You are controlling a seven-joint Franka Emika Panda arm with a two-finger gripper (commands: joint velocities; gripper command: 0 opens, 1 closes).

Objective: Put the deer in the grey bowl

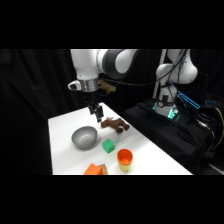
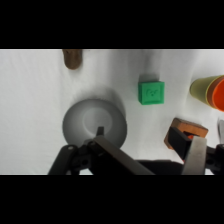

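The claw (image 1: 95, 114) is hanging just above the white table (image 1: 65, 155), between the grey bowl (image 1: 84, 137) and the deer (image 1: 114, 125). Nothing is sitting between its dark fingers, and they are spread apart. In the wrist view the black linkage is rising from the bottom edge, with one slim finger (image 2: 100, 132) lying across the bowl's near rim.

The grey bowl (image 2: 94, 122) is showing as a round, shallow, smooth matte dish, and it is holding nothing. The deer is lying on the table just beside the bowl, on its far right side: a dark brown, elongated figure with thin legs. Only its brown end (image 2: 72, 58) is peeking in at the top of the wrist view.

A small green cube (image 1: 108, 146) with flat faces is sitting near the bowl, and the orange and yellow cup (image 1: 124, 159) is standing upright beyond it. An orange block (image 1: 95, 170) is resting at the table's front edge.

The white arm (image 1: 102, 62) is reaching in from the upper right, its wrist pointing straight down.
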